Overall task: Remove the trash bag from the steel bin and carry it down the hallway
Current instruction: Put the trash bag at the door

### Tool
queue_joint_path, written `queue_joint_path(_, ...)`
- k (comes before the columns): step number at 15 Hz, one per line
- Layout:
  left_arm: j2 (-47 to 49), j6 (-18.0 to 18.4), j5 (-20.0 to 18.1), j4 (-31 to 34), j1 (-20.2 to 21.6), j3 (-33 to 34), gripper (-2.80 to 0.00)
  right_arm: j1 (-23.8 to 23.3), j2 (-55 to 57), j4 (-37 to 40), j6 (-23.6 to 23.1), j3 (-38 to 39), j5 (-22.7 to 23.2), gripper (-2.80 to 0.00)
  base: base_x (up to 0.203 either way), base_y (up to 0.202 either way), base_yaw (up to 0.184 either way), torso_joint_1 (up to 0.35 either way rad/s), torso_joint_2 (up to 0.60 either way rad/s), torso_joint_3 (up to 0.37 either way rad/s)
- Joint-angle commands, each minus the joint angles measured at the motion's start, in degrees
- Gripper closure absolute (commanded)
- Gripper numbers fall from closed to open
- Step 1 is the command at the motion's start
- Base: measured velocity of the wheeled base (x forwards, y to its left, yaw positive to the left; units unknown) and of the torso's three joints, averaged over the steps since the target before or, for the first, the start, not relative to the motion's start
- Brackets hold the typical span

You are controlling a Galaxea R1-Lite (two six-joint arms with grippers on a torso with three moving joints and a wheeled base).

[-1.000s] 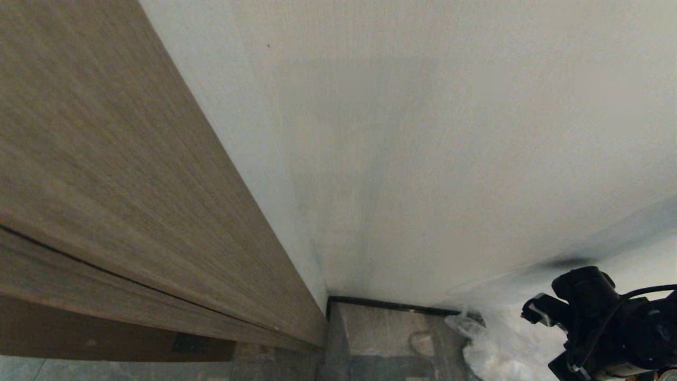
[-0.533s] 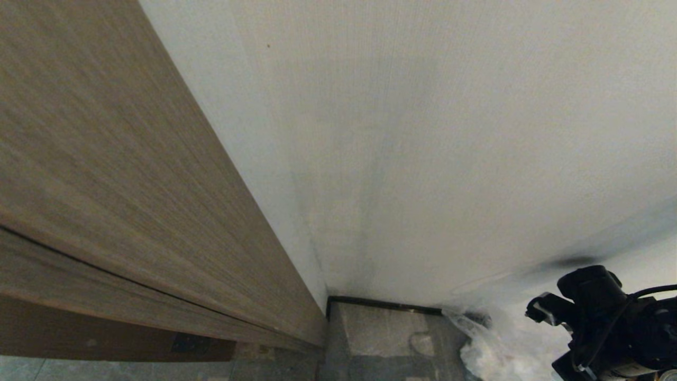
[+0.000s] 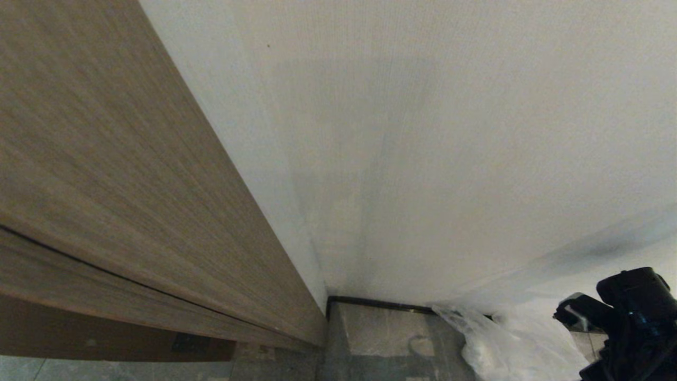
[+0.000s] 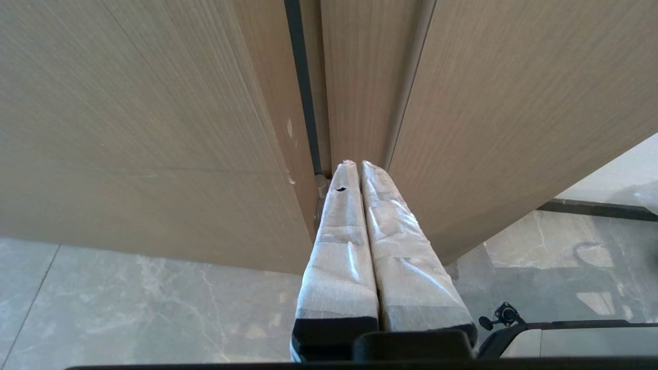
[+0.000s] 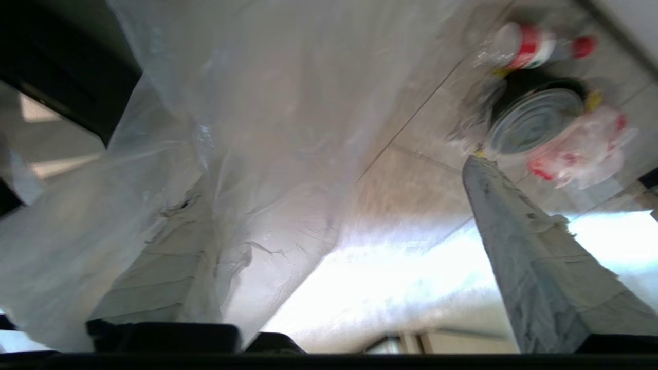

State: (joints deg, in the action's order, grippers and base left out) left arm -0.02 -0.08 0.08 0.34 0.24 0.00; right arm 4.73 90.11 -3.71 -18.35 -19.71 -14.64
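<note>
— Trash bag (image 3: 508,341), where?
— Down on the floor (image 3: 381,333) by the white wall (image 3: 423,159), at five o'clock in the head view. Slumped, long way running along the foot of the wall.
— Nearer to which side?
— Right fingers (image 5: 334,180). Bag just beside them, at their nine o'clock. Spread wide apart, pinching nothing. Thin plastic draped over one finger, other finger bare.
— And the left fingers (image 4: 359,167)?
— Pressed together, empty, pointing at the wooden doors (image 4: 154,128). Well apart from the bag.
— Any words to read?
— None. Past the plastic, a bottle (image 5: 534,43) with a red band and red cap, label too blurry. Beside it a round grey thing (image 5: 534,121) and a red-and-white wrapper (image 5: 581,149).
</note>
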Motion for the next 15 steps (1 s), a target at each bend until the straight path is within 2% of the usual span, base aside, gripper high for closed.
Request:
queue_joint_path(1, 0.0, 0.0, 0.0, 0.0, 0.0, 0.1, 0.00, 0.1, -8.9, 1.3, 0.2, 1.2, 0.2, -2.80, 0.000, 0.000, 0.000, 0.000, 0.00, 0.000)
queue_joint_path(3, 0.0, 0.0, 0.0, 0.0, 0.0, 0.2, 0.00, 0.1, -11.6, 3.7, 0.3, 1.5, 2.3, -2.80, 0.000, 0.000, 0.000, 0.000, 0.00, 0.000)
queue_joint_path(6, 0.0, 0.0, 0.0, 0.0, 0.0, 0.1, 0.00, 0.1, -16.4, 4.3, 0.2, 1.9, 2.7, -2.80, 0.000, 0.000, 0.000, 0.000, 0.00, 0.000)
queue_joint_path(8, 0.0, 0.0, -0.1, 0.0, 0.0, 0.2, 0.00, 0.5, -13.7, 5.2, 0.9, 1.2, 3.6, -2.80, 0.000, 0.000, 0.000, 0.000, 0.00, 0.000)
queue_joint_path(10, 0.0, 0.0, 0.0, 0.0, 0.0, 0.1, 0.00, 1.4, -8.9, 1.4, 2.4, -1.8, 5.5, -2.80, 0.000, 0.000, 0.000, 0.000, 0.00, 0.000)
queue_joint_path(12, 0.0, 0.0, 0.0, 0.0, 0.0, 0.2, 0.00, 1.8, -4.6, -4.5, 2.7, -3.8, 5.2, -2.80, 0.000, 0.000, 0.000, 0.000, 0.00, 0.000)
queue_joint_path(15, 0.0, 0.1, 0.0, 0.0, 0.0, 0.2, 0.00, 2.4, -0.7, -5.8, 2.4, -3.9, 3.6, -2.80, 0.000, 0.000, 0.000, 0.000, 0.00, 0.000)
